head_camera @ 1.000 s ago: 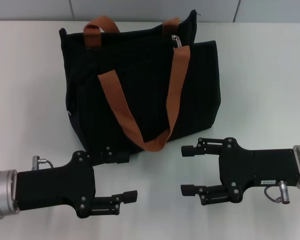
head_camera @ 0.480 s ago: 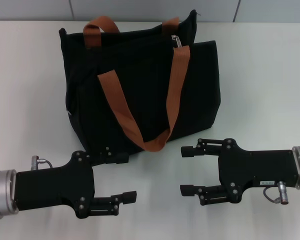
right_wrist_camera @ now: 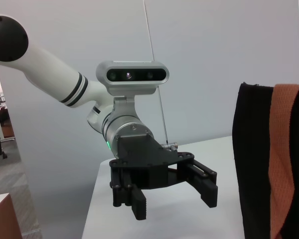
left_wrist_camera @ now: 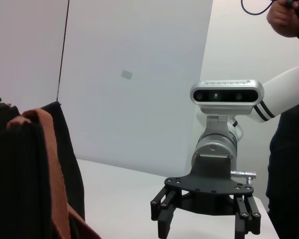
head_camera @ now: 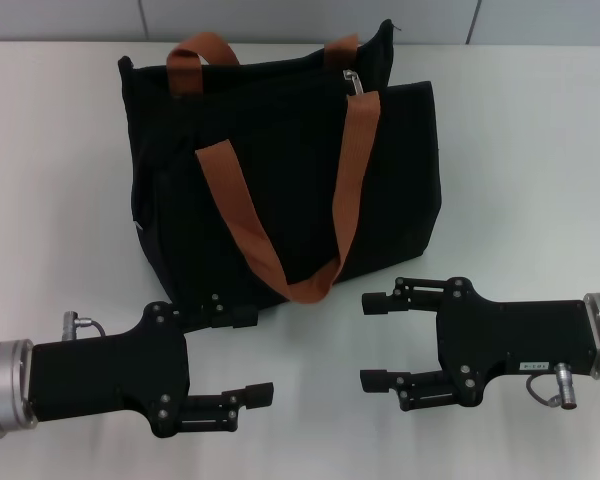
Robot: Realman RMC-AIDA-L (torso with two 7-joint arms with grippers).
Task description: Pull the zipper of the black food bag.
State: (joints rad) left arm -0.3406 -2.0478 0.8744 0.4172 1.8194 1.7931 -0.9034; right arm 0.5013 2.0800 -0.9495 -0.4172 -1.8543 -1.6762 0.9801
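The black food bag [head_camera: 280, 170] stands upright on the white table, with two rust-orange strap handles [head_camera: 280, 240]. The silver zipper pull [head_camera: 354, 82] hangs at the top edge near the bag's right end. My left gripper [head_camera: 248, 355] is open and empty on the table in front of the bag's lower left corner. My right gripper [head_camera: 372, 340] is open and empty in front of the bag's lower right, facing the left gripper. The left wrist view shows the bag's side [left_wrist_camera: 20, 174] and the right gripper [left_wrist_camera: 204, 226]. The right wrist view shows the bag's end [right_wrist_camera: 269, 164] and the left gripper [right_wrist_camera: 177, 196].
The white table [head_camera: 520, 150] runs to a grey wall at the back. A person's arm [left_wrist_camera: 289, 20] and dark clothing show at the far edge of the left wrist view.
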